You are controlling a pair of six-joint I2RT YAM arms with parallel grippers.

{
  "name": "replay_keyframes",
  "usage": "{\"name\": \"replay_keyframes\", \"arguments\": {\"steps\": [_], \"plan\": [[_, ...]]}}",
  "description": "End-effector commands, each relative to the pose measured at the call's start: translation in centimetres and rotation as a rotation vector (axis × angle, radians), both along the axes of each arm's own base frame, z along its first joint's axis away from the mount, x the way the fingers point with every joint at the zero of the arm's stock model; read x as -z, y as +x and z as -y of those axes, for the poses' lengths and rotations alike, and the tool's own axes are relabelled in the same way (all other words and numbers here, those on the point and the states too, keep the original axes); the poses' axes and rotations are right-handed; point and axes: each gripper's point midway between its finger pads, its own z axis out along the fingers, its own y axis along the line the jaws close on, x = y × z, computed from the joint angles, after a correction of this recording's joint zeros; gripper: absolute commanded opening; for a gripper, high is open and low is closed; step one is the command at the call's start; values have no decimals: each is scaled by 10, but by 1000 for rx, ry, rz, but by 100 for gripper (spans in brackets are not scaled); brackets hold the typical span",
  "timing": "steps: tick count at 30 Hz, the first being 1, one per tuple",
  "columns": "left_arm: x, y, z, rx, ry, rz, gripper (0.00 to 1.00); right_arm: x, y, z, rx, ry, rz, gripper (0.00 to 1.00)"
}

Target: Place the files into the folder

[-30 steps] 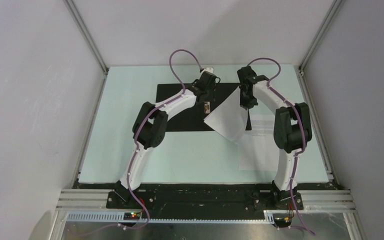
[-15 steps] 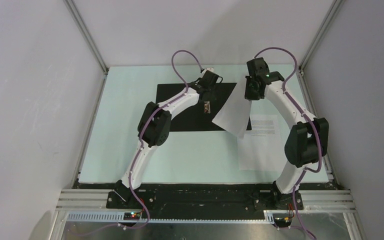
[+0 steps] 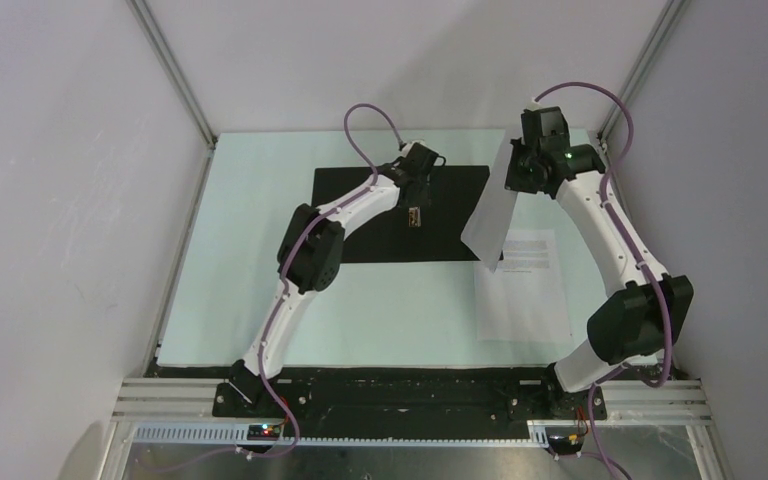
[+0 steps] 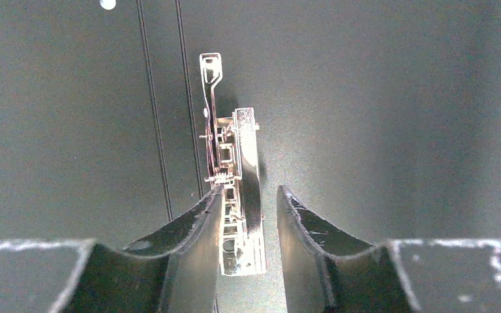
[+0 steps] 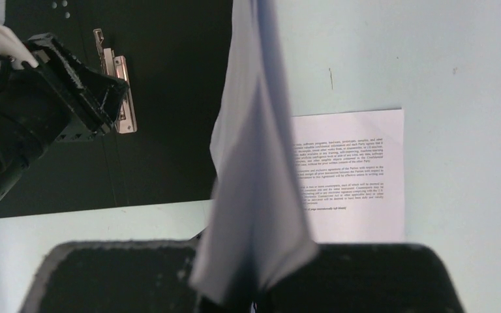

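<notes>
Since the right gripper [image 3: 522, 172] is pinched shut on just one edge of the plain sheet [image 3: 488, 215], the page hangs limp and twisted over the right edge of the folder [image 3: 447, 196]. So it could easily curl, catch that edge, or land crooked and half out on the table [image 3: 240, 280]. A thin page might also just slip out of the pinch.

The left gripper [image 4: 249, 195] sits low over the open black inside with its jaws part open either side of the clip [image 4: 235, 195], not clamped on it as far as I can tell. If that clip isn't lifted, the page has nothing to slide under.

The printed sheet [image 3: 525, 285] lies flat on the table just right of the folder, and the dangling corner could drag it.
</notes>
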Motion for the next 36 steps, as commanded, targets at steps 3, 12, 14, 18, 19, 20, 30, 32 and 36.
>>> {"name": "replay_keyframes", "arguments": {"steps": [3,12,14,18,19,20,30,32,36], "plan": [[-3,2,7,-43,-34,-12,37,-20,-13,2,-3,35,32,0],[-2,0,6,-60,-47,-24,21,-22,-20,2,-15,46,29,0],[-2,-2,0,-67,-33,-24,11,-23,-21,1,-24,52,31,0],[-21,-12,-13,-81,-23,-9,0,-29,-22,-16,-93,120,41,0],[-16,-18,-18,-88,-14,-27,0,-32,-24,-25,-126,158,42,0],[-29,-22,-20,-92,-29,-17,0,-35,-24,-29,-142,179,45,0],[-22,-105,-73,-108,42,-114,0,-64,-47,-91,-350,458,30,0],[-19,-120,-83,-91,51,-123,0,-65,-56,-105,-394,514,9,0],[-15,-146,-89,-29,22,-150,0,-64,-72,-131,-471,623,-19,0]]}}
